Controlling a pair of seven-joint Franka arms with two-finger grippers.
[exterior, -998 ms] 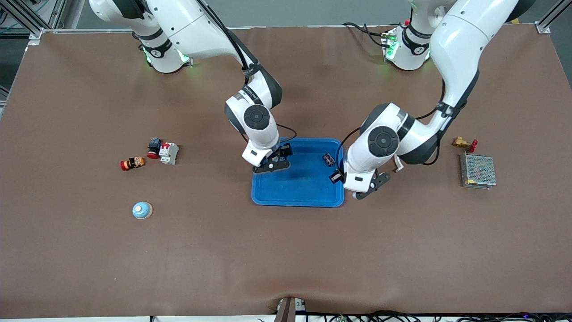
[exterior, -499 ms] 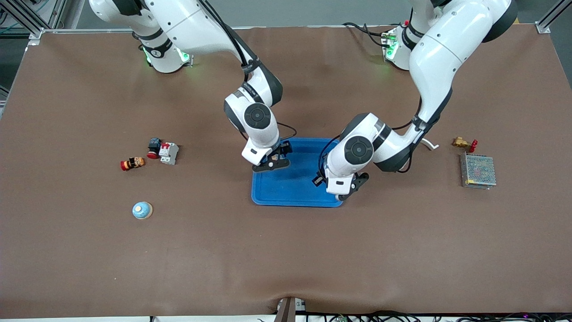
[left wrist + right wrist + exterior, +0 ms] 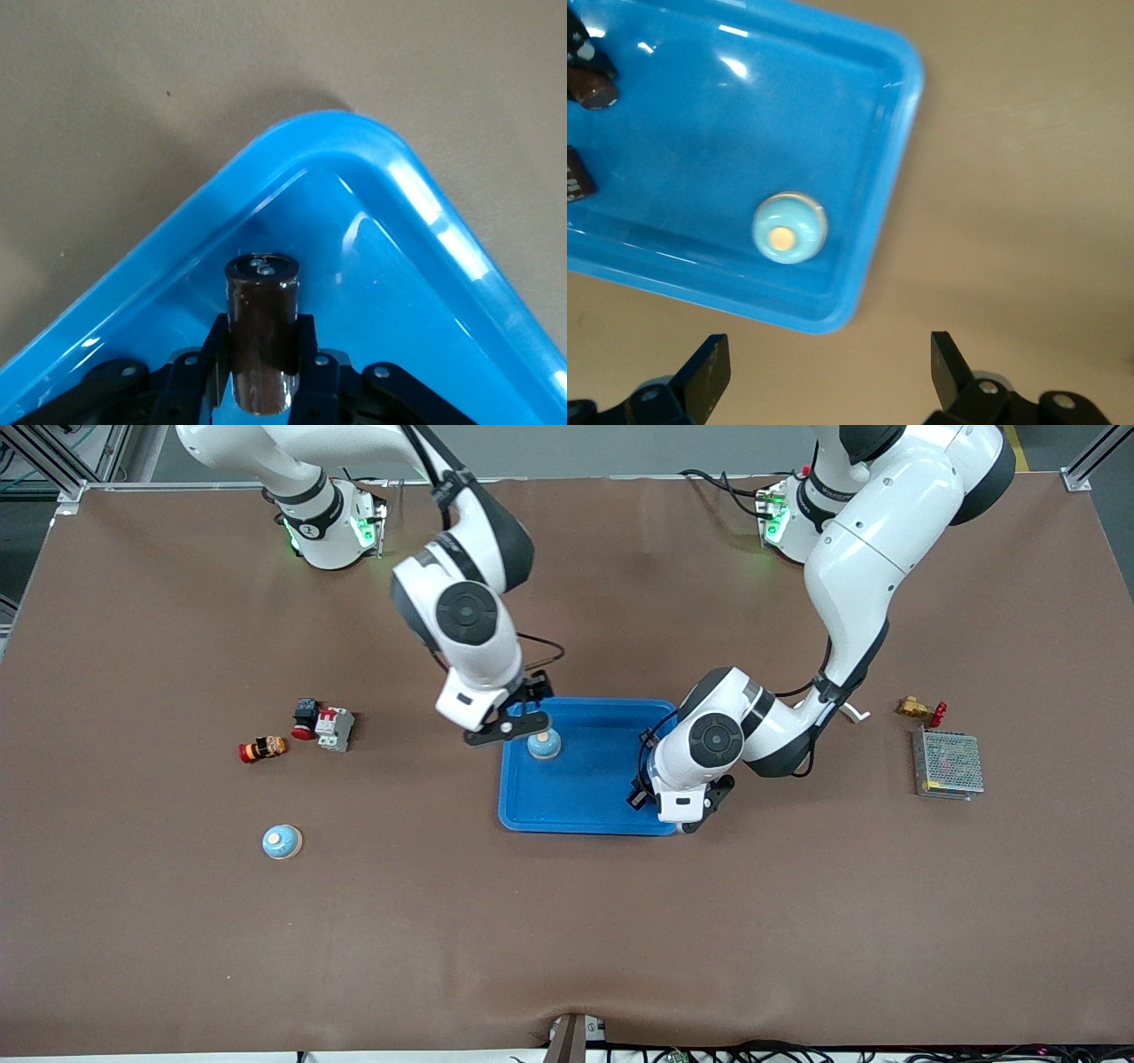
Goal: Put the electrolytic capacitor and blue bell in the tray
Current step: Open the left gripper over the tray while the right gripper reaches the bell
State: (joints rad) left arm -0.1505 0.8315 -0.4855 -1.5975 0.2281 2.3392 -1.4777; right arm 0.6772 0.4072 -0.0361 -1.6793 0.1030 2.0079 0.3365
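Jaws of left gripper pinch dark cylindrical capacitor.

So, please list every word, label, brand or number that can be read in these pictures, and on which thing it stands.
No text can be read in any view.
Right arm and left arm: a small dark mark on each base collar, too small to read.
Capacitor, blue bell, tray: no print visible.

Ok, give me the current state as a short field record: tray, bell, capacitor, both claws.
tray: shallow bright-blue plastic tray, mid-table
bell: small pale-blue round bell lying in tray
second bell: pale-blue round bell on table toward the right arm's end
capacitor: dark brown cylindrical capacitor, held over a tray corner
left claw: shut on capacitor
right claw: open, empty, above the tray's edge
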